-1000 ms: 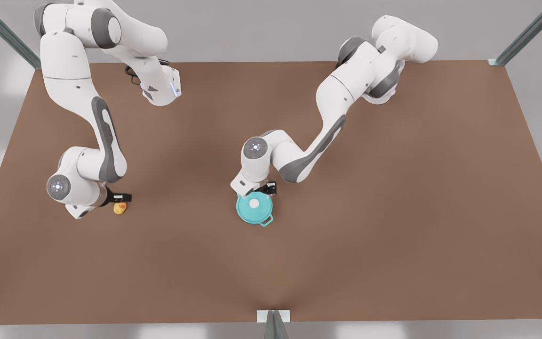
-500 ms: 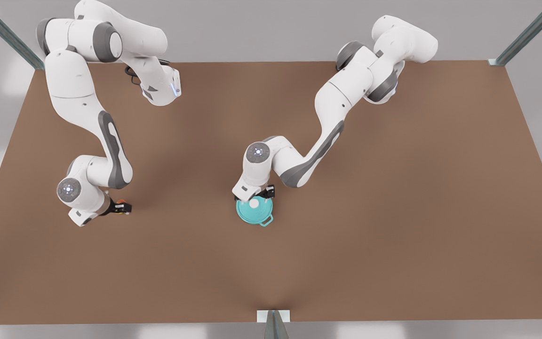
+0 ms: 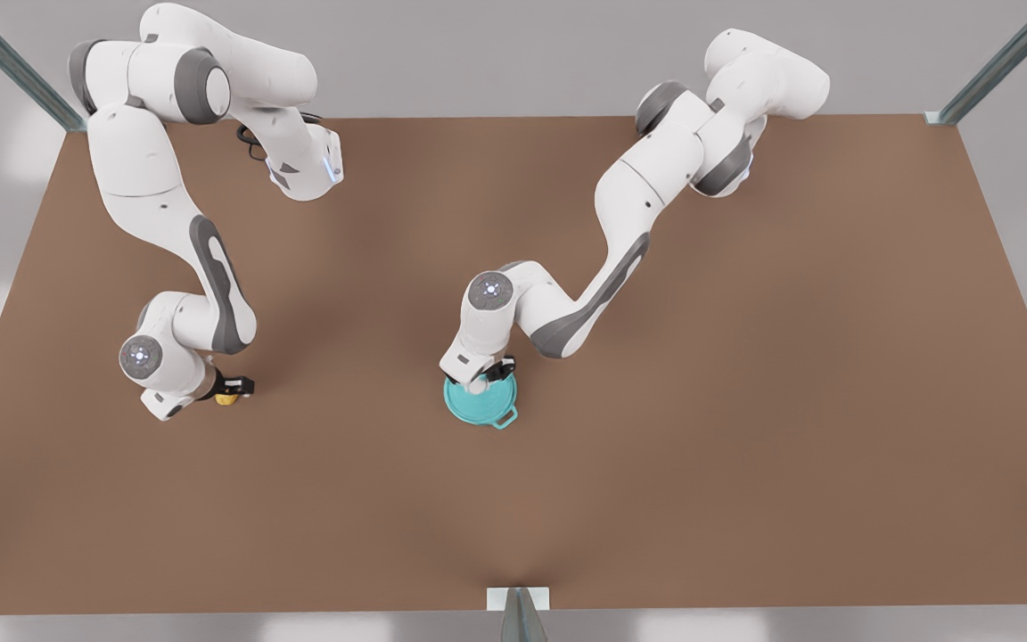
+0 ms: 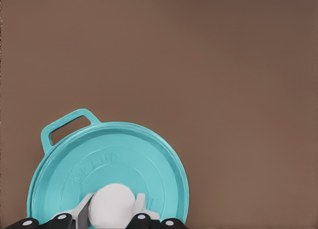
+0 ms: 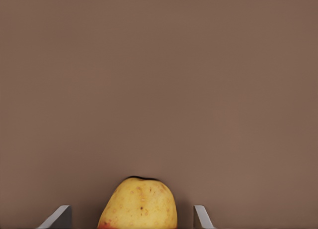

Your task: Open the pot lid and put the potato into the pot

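Right wrist view, potato (image 5: 138, 204) between tool (image 5: 130, 216) fingers

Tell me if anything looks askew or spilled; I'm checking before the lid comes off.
Nothing stands out. The lid sits flat on the pot, left gripper around its knob; the potato lies between the right gripper's open fingers.

Front view high above the table (image 3: 745, 446), wrist views close, left over pot lid (image 4: 109, 169), right over potato (image 5: 139, 204)

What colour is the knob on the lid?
White; the knob on the teal lid shows best in the left wrist view.
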Available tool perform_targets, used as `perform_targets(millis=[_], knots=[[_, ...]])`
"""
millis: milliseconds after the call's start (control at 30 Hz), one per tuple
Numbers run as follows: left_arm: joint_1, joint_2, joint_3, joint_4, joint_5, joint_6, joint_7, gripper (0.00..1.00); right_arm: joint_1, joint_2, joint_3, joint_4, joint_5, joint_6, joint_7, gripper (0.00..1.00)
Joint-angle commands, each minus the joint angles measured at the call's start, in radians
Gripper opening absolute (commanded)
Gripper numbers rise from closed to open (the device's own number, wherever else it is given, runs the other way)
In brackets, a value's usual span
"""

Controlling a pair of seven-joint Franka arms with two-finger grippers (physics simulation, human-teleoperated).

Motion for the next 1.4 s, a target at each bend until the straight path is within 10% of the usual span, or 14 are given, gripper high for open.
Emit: perform_targets(millis=[0,167,400,433,467,600,700,800,833,867,900,933,1367], knots=[[0.011,-0.009,-0.003,0.001,-0.006,-0.023,-0.006,0.37,0.0,0.0,0.0,0.001,0.002,0.004,-0.013,0.9],[0.292,-0.035,-0.052,0.007,-0.057,-0.224,0.611,0.37,0.0,0.005,0.0,0.001,0.002,0.003,-0.017,0.69],[0.315,0.054,0.009,0.004,-0.048,-0.083,0.715,0.37,0.0,-0.003,0.005,0.001,0.002,-0.022,-0.014,0.6],[0.317,0.055,0.009,0.004,-0.051,-0.077,0.717,0.52,0.002,-0.012,0.006,0.001,0.002,-0.04,-0.013,0.59],[0.326,0.045,0.0,0.005,-0.058,-0.097,0.718,1.0,0.002,-0.018,0.006,0.001,0.002,-0.048,-0.011,0.58],[0.49,-0.053,-0.066,0.007,-0.1,-0.353,0.855,1.0,0.008,-0.041,0.009,0.009,0.002,-0.077,-0.011,0.57],[0.965,-0.263,-0.395,-0.003,-0.134,-0.849,0.904,1.0,0.035,-0.089,0.035,0.013,0.007,-0.106,0.003,0.56],[0.967,-0.42,-0.399,-0.036,-0.052,-0.904,0.821,1.0,0.04,-0.123,0.097,0.025,0.042,-0.141,0.004,0.56],[0.92,-0.445,-0.367,0.008,0.038,-0.976,1.006,1.0,0.04,-0.13,0.118,0.039,0.044,-0.141,0.006,0.56],[0.858,-0.513,-0.094,0.002,-0.257,-0.946,1.045,1.0,0.04,-0.13,0.152,0.059,0.044,-0.141,0.012,0.56],[0.682,-0.722,0.259,-0.336,-0.477,-0.679,1.08,1.0,0.041,-0.13,0.193,0.093,0.044,-0.141,0.029,0.56],[0.705,-0.916,0.261,-0.67,-0.488,-0.433,1.198,1.0,0.075,-0.129,0.206,0.113,0.044,-0.141,0.056,0.56],[0.709,-0.867,0.267,-0.584,-0.519,-0.68,1.094,1.0,0.465,-0.014,0.21,0.429,0.093,-0.221,0.334,0.55]])
